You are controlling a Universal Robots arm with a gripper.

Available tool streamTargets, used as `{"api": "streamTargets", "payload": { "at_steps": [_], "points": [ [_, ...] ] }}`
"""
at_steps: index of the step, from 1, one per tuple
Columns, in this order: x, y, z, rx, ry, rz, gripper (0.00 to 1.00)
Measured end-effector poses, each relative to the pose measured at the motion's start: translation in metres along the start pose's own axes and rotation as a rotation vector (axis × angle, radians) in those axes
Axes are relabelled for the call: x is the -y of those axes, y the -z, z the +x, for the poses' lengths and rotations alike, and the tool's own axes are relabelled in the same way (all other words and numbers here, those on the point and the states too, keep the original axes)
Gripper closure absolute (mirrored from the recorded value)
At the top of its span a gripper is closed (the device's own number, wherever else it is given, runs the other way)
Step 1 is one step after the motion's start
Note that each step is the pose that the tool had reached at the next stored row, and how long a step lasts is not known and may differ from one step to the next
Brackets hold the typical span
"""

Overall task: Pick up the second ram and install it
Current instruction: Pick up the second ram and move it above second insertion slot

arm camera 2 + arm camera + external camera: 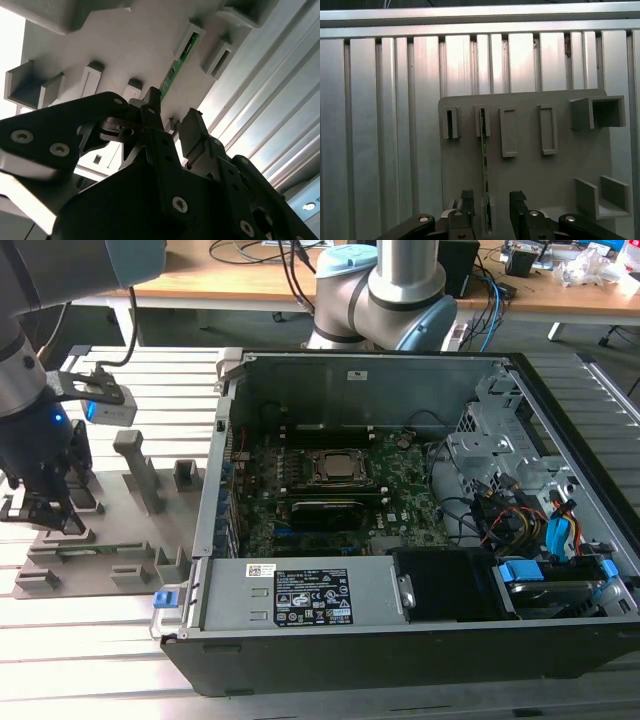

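"On the grey tray (120, 540), why does the ram (484, 165) stand on its thin edge?"

"The slots hold it up that way. Then the gripper (492, 205) can come down with one finger on each flat side."

"Is it gripping the ram?"

"I think not. The jaws are apart. The ram runs below the gap between them, closer to one side."

"What does the first wrist view give us?"

"It looks along the stick from above. You can see the stick line up with the jaws, its far end in a slot."

"And the second wrist view?"

"It looks down past the fingers at the tray. The green edge is below the finger tips."

"And the exterior view?"

"It shows where things sit. The gripper is over the tray at the exterior view's left. The open case (350, 380) is just beside the tray."
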State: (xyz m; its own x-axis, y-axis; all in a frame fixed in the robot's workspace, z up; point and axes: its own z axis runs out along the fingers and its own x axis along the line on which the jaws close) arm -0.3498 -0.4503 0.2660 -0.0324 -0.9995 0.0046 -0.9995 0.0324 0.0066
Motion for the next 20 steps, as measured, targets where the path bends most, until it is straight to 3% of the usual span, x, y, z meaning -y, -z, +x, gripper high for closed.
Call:
{"api": "streamTargets", "payload": {
  "at_steps": [7,20],
  "points": [
    [-0.002,-0.001,0.0,0.0001,0.0,0.001,0.58],
    [-0.0031,-0.0154,0.0001,0.0,0.0,0.0009,0.58]
  ]
}}
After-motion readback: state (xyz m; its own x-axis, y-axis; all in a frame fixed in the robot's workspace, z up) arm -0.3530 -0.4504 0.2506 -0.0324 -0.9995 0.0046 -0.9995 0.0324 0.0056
